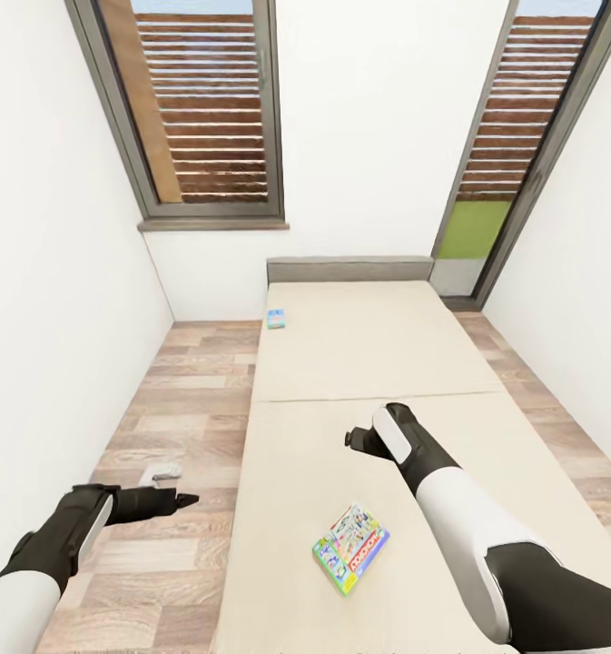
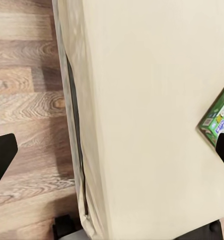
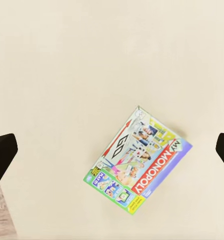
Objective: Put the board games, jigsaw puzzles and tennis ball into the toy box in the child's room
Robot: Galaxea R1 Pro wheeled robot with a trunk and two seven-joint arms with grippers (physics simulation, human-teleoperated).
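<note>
The Monopoly board game (image 1: 350, 548) lies flat on the near part of the bed (image 1: 378, 354), a beige mattress with a grey headboard. A small blue board game (image 1: 275, 319) rests at the bed's far left edge. My right gripper (image 1: 355, 440) hovers open above the mattress, beyond the Monopoly box (image 3: 136, 162), which sits apart between its spread fingers (image 3: 2, 155) in the right wrist view. My left gripper (image 1: 183, 500) hangs open over the wood floor beside the bed's left edge (image 2: 77, 125). A corner of the Monopoly box (image 2: 217, 119) shows in the left wrist view.
A small grey-white object (image 1: 162, 471) lies on the plank floor left of the bed. White walls close in on both sides. One dark-framed window (image 1: 205, 109) is behind the bed on the left and a tall one (image 1: 514, 154) on the right.
</note>
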